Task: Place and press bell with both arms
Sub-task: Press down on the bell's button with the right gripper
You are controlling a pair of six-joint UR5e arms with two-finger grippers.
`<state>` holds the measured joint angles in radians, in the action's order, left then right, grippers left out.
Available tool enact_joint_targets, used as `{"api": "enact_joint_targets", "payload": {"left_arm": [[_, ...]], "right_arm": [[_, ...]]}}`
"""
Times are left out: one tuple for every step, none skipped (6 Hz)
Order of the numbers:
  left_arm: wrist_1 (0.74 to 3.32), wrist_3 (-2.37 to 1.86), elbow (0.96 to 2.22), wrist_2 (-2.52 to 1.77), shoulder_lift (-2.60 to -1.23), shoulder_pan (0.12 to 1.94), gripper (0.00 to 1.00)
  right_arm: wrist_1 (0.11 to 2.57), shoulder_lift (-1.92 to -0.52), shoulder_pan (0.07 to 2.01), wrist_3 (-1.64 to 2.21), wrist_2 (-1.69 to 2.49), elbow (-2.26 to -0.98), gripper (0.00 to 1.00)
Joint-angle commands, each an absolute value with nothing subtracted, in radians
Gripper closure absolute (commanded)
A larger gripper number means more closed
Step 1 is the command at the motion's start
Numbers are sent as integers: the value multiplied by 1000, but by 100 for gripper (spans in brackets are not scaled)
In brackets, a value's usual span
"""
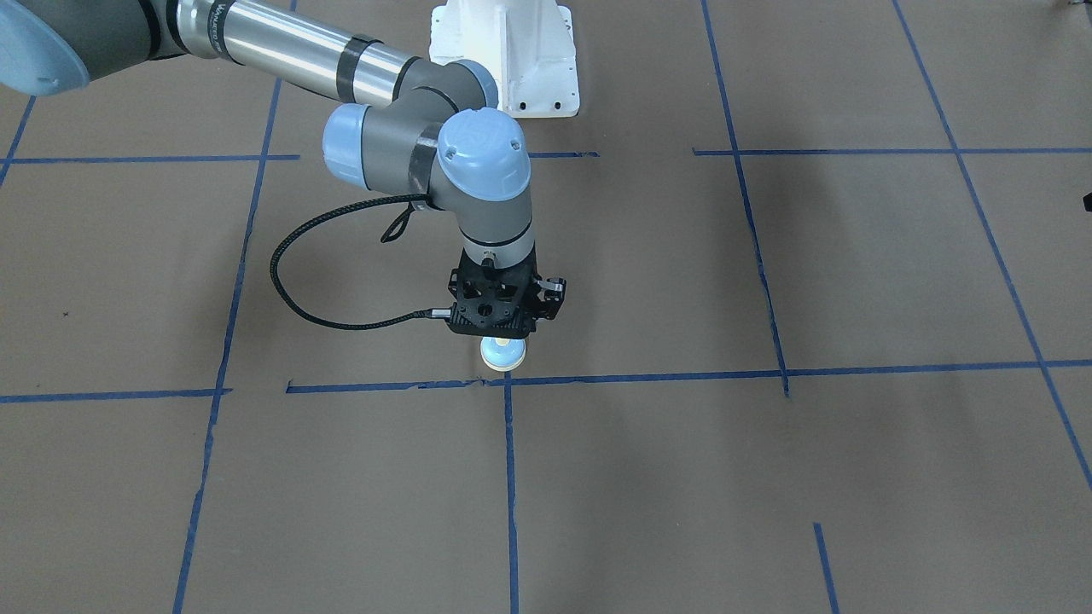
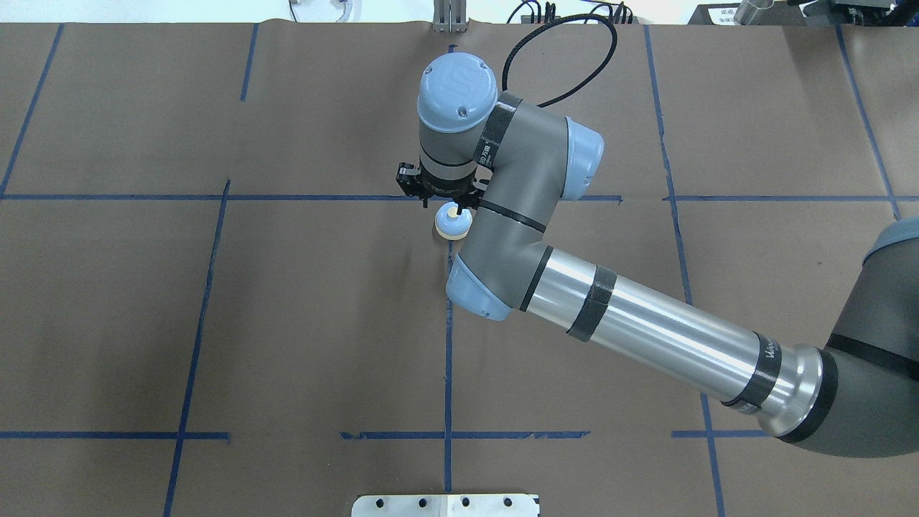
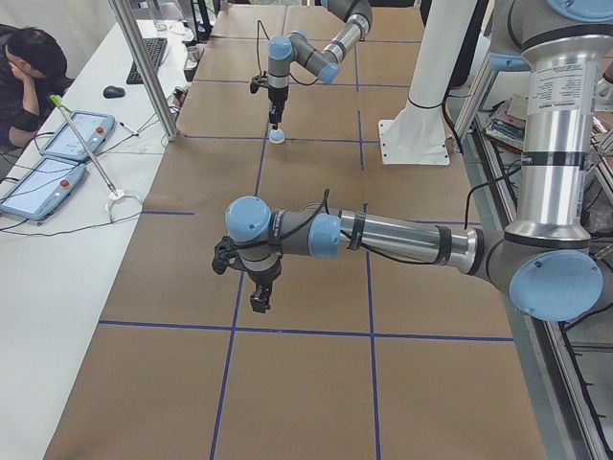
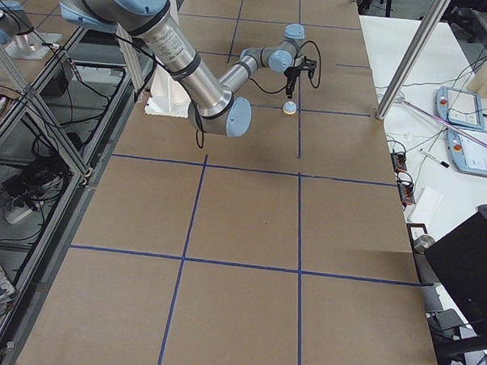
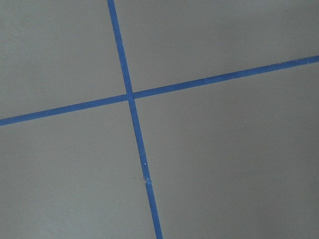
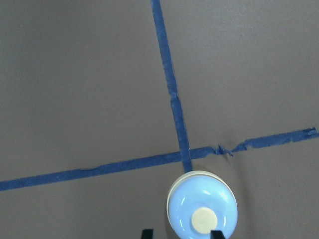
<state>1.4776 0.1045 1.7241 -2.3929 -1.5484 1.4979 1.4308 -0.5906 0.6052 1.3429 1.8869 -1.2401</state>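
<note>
Well, the right wrist view shows the right tool (image 6: 181, 234) parted and holding nothing, the bell (image 6: 202, 209) standing on the counter (image 6: 75, 74) just under it, beside a blue tape crossing (image 6: 183, 155). From the front its own body hides the tips. The left tool (image 3: 259, 299) shows only from the side, well away; parted or closed, I cannot tell
</note>
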Motion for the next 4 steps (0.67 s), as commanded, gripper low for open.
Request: {"api": "enact_joint_targets", "payload": {"left_arm": [[1479, 98, 1726, -2417, -1542, 1499, 0], [1479, 98, 1724, -2418, -1542, 1499, 0], [1479, 98, 1724, -2418, -1542, 1499, 0], [1479, 97, 1724, -2418, -1542, 1499, 0]], "right_arm": [[1427, -563, 606, 1324, 1862, -1184, 100], [1428, -568, 606, 1321, 1862, -1184, 100], [1430, -575, 604, 1318, 1864, -1184, 100], [1428, -581, 603, 1318, 1864, -1183, 100]]}}
